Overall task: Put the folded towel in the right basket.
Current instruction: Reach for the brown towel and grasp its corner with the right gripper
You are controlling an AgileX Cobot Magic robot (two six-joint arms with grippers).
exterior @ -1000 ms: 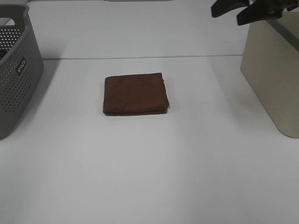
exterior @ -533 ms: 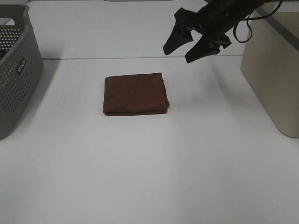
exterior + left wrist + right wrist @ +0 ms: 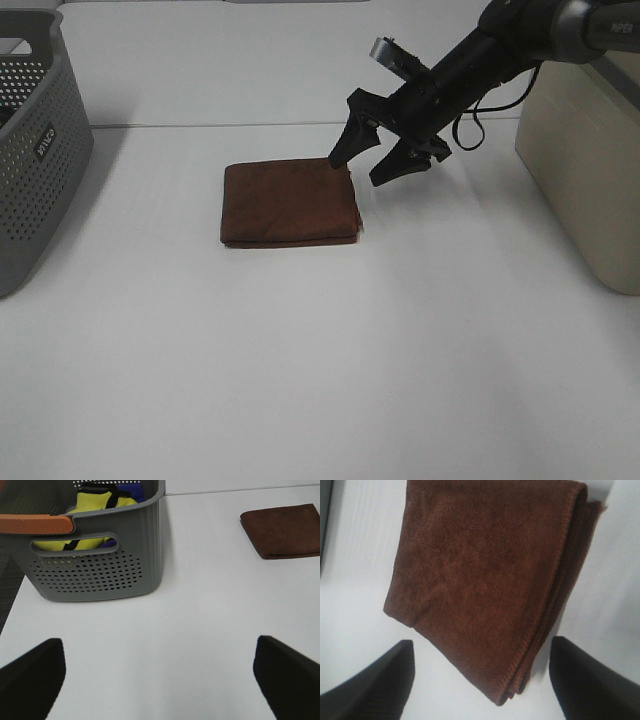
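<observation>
The folded brown towel (image 3: 289, 203) lies flat on the white table in the middle; it also shows in the left wrist view (image 3: 282, 531) and fills the right wrist view (image 3: 485, 577). My right gripper (image 3: 364, 162) is open, low over the towel's far right corner, its fingers (image 3: 375, 680) straddling that corner without holding it. The right basket (image 3: 588, 165) is beige and stands at the right edge. My left gripper (image 3: 160, 675) is open and empty, out of the high view, near the grey basket.
A grey perforated basket (image 3: 35, 140) stands at the left edge; in the left wrist view (image 3: 95, 565) it holds yellow and blue items. The white table (image 3: 320, 360) stretches bare in front of the towel.
My right arm has swung from above the beige basket down and leftward to the towel's far right corner. The towel has not moved.
</observation>
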